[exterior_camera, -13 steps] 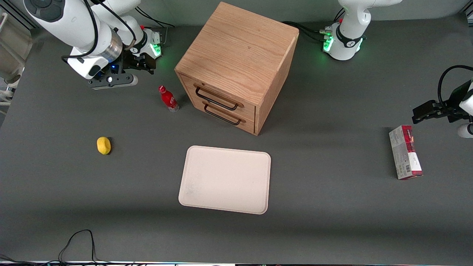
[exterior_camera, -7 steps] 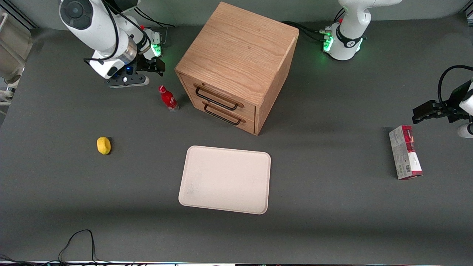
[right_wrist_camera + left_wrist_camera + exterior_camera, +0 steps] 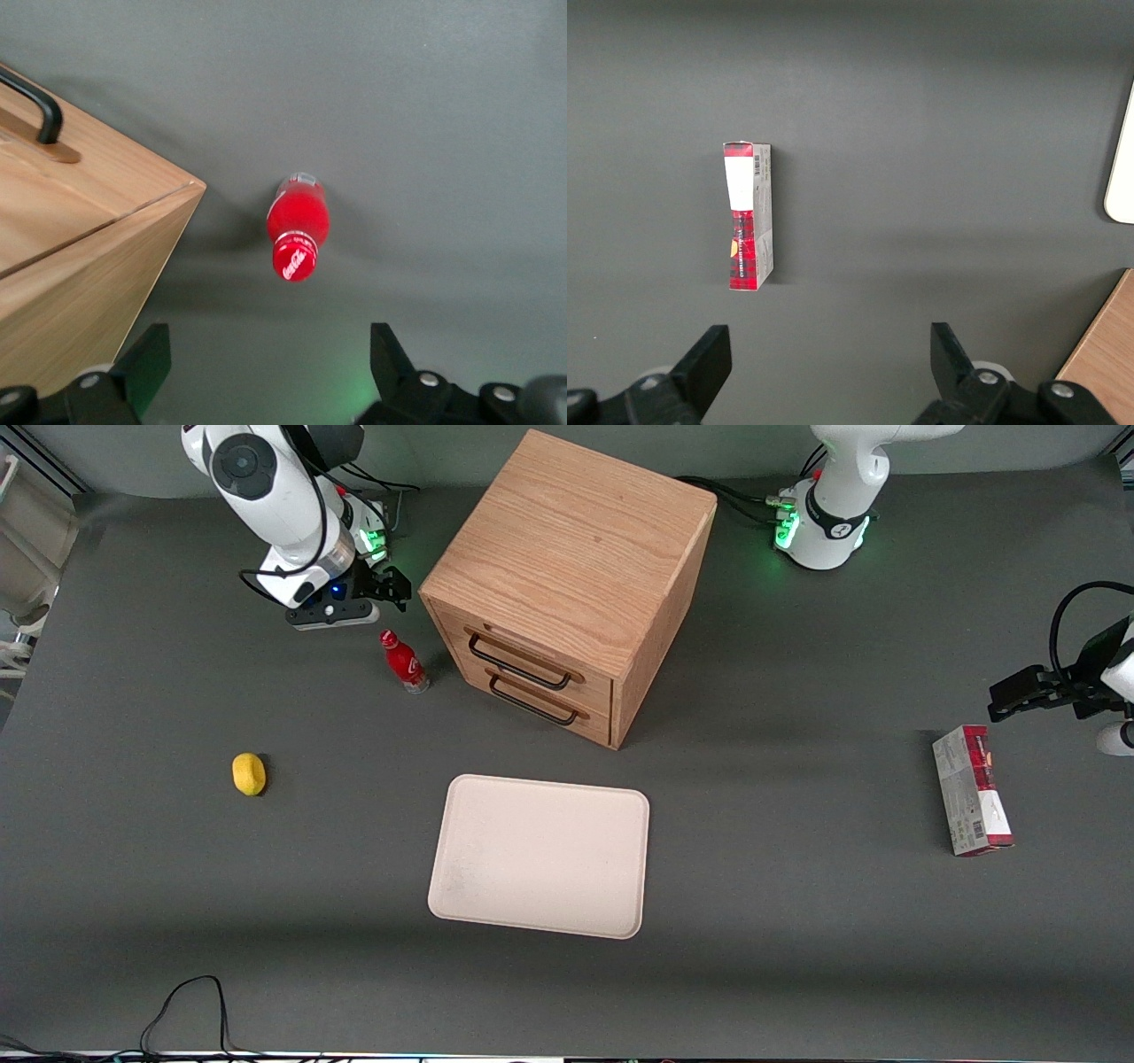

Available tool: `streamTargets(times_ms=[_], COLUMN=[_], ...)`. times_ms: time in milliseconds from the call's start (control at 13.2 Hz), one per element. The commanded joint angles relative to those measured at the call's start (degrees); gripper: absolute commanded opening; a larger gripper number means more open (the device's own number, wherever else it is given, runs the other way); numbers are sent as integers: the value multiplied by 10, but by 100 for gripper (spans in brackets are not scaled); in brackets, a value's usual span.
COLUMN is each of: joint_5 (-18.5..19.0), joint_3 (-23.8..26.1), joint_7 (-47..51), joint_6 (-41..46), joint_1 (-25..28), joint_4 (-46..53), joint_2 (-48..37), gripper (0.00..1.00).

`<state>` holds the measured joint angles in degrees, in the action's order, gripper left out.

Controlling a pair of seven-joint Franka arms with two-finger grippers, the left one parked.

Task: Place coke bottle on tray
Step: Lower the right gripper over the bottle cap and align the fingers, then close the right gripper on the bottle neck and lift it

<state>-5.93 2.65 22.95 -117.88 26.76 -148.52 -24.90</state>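
The coke bottle (image 3: 404, 662), small and red with a red cap, stands upright on the dark table beside the wooden drawer cabinet (image 3: 567, 576). It also shows in the right wrist view (image 3: 298, 226), seen from above, cap toward the camera. My right gripper (image 3: 376, 593) hangs above the table, farther from the front camera than the bottle and apart from it; it is open and empty, with the fingers (image 3: 146, 363) spread wide. The pale pinkish-cream tray (image 3: 540, 856) lies flat and bare, nearer to the front camera than the cabinet.
A yellow lemon-like object (image 3: 249, 773) lies toward the working arm's end. A red-and-grey carton (image 3: 971, 789) lies toward the parked arm's end, also in the left wrist view (image 3: 749, 215). The cabinet corner (image 3: 80, 257) stands close beside the bottle. A black cable (image 3: 182, 1014) lies at the front edge.
My right arm has swung toward the cabinet and the bottle, bringing the open gripper close above the bottle's spot. The bottle and the tray have not moved.
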Motion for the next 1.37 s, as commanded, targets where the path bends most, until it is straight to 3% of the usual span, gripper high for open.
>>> streamTargets(times_ms=[0,607,986,1062,1138,1214,1290], joint_5=[-1,-1,-1,-1,-1,-1,-1], joint_3=[0,0,0,-1,0,0,0], joint_7=[10,8,7,7,7,7,7], joint_6=[-71,-197,-202,-202,-201,-201,-200], joint_1=[5,4,4,4,4,4,4], joint_4=[-63,-91,-94,-94,-94,-94,-94], joint_2=[-21,56,58,58,57,57,57], gripper=[100,99,99,95,27,0,0])
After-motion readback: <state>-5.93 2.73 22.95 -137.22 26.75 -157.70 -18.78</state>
